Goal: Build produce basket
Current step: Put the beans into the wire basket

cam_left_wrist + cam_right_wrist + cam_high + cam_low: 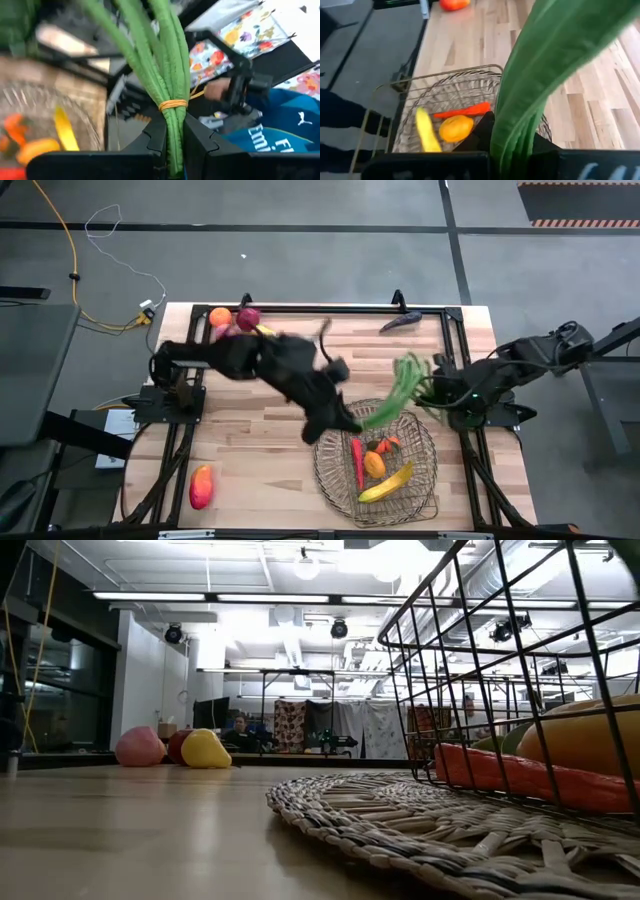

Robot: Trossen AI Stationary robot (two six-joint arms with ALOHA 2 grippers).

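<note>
Left gripper (352, 426), at the 10 o'clock rim of the basket (425, 505), clamps the banded end of the green beans (400, 388); the blurred right gripper (432, 392), at 1 o'clock, appears to clasp the far end. Judged step: a handover or joint carry. Next: one releases, lowering the beans beside the banana (386, 484), orange (374, 464) and chilli (357, 463).

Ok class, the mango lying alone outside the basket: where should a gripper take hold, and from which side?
Grip the mango across its middle, coming straight down from above. It lies flat on the table, long axis running near edge to far edge, so a grip across its narrower width should fit, and nothing beside it blocks the approach.
</note>
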